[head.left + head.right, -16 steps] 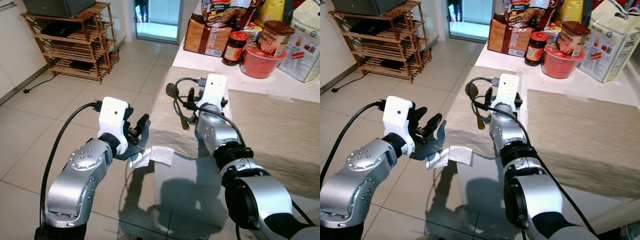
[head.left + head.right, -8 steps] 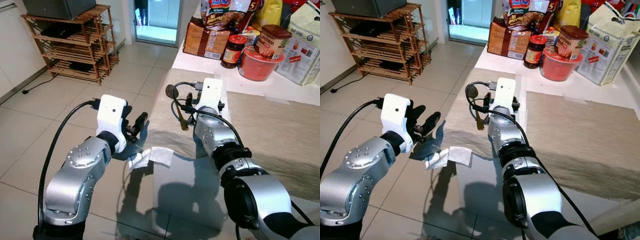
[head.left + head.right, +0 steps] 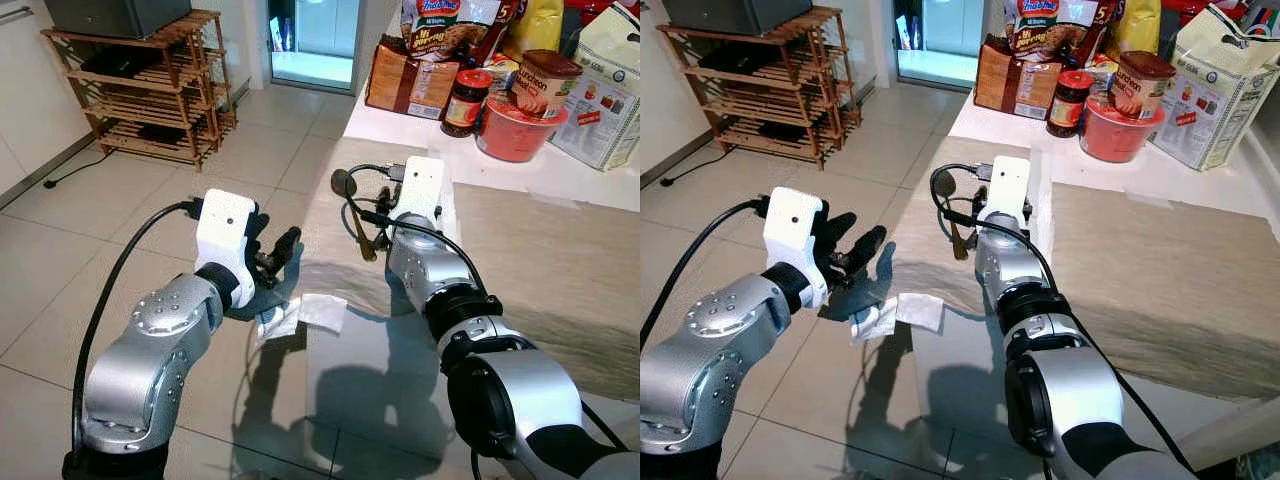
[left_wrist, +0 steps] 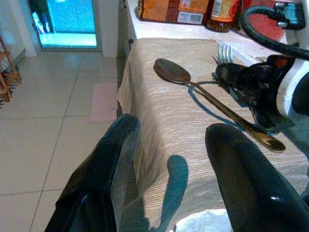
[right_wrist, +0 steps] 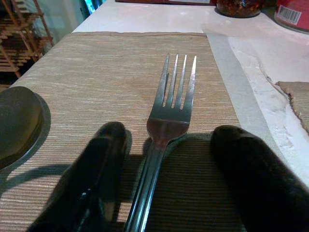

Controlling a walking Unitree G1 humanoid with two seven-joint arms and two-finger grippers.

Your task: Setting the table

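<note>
Little has shifted since a second ago: both arms keep nearly the same pose, and the spoon and fork lie where they lay before.

The fork (image 5: pixel 166 125) lies flat on the beige placemat (image 5: pixel 96 63), tines pointing toward the far end of the desk (image 3: pixel 400 125), its handle running back between the two black fingers (image 5: pixel 96 164) of the right gripper (image 5: pixel 166 159). Those jaws are spread apart, one finger on each side of the handle, with no grip on it visible. Just beside the fork on the robot's left lies the dark spoon (image 4: pixel 212 104), bowl toward the far end, handle angled back toward the right gripper.

Off the desk's left edge hovers the left gripper (image 4: pixel 169 169) above the tiled floor (image 3: pixel 150 210), jaws released and holding nothing. Below it a crumpled white napkin (image 3: pixel 310 312) lies at the near edge of the desk.

At the far end of the desk stand food packages (image 3: pixel 410 75), a red-lidded jar (image 3: pixel 464 95) and a red bowl (image 3: pixel 518 125). A wooden rack (image 3: pixel 150 85) stands by the wall.
</note>
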